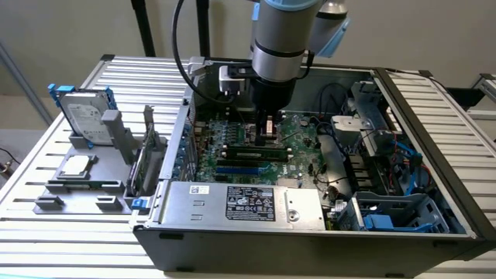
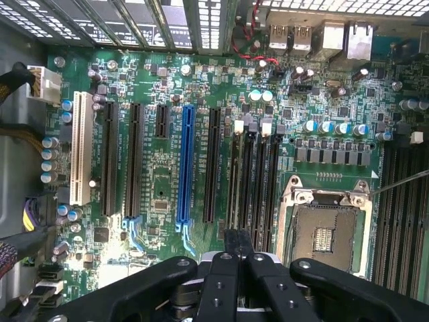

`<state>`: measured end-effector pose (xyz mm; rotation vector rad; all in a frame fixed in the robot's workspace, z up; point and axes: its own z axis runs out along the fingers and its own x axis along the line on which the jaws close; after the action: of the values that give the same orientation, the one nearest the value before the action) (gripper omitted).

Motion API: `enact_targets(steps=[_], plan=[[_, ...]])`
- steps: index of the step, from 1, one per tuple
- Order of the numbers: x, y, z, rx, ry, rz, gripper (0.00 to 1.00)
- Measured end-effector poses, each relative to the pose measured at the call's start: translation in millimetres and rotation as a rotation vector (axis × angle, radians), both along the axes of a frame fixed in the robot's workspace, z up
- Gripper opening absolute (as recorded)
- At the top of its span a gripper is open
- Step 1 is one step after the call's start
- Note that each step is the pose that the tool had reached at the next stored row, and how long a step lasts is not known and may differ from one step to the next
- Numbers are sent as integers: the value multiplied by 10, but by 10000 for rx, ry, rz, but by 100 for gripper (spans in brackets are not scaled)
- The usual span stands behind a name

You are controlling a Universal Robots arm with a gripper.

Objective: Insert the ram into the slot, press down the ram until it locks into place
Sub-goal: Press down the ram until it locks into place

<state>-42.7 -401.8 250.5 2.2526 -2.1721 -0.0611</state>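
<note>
While the gripper (image 1: pixel 268 143) is hanging straight down inside the open PC case (image 1: pixel 434 125), its tips are sitting low over the mobo (image 1: pixel 304 132), approx mid-board in the ext. view. In the wrist view the fingers (image 2: pixel 226 268) are showing drawn together, w/ barely a sliver of gap between them. Whether anything thin is being pinched in that gap, I can't tell.

The ram (image 1: pixel 256 155) is looking like the green stick w/ dark chips standing along the slot (image 1: pixel 288 152), a long black one w/ pale end latches. It's lying at 6 o'clock from the tips in the ext. view and just beside them; touching or a hair apart, can't say. The blue slots (image 1: pixel 240 170) are lying at 6 o'clock from the ram, and the PSU (image 1: pixel 240 203) is sitting further out on the same line.

In the wrist view a bank of parallel black DIMM slots (image 2: pixel 255 181) is lying straight ahead of the tips, between the blue PCIe slot (image 2: pixel 186 168) and the silver CPU socket (image 2: pixel 325 231).

Judging by that, I'm reading this as the seat-and-press part of the job, not the fetch: the stick seems to be sitting in its slot w/ the closed tool right at it. The latches are too small to tell if they're locked, so I'm treating the press as unfinished.

That press is calling for force going straight down on the ram's top edge, w/ the stick staying square to the slot and both ends sinking evenly. An off-centre or tilted push is risking one end riding up, or the tips sliding off onto the board.
</note>
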Motion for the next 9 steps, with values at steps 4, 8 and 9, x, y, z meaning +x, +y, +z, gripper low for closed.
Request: enact_targets(steps=[4, 8, 9], plan=[[0, 0, 0, 0, 0, 0, 10], [0, 0, 0, 0, 0, 0, 10], [0, 0, 0, 0, 0, 0, 10]])
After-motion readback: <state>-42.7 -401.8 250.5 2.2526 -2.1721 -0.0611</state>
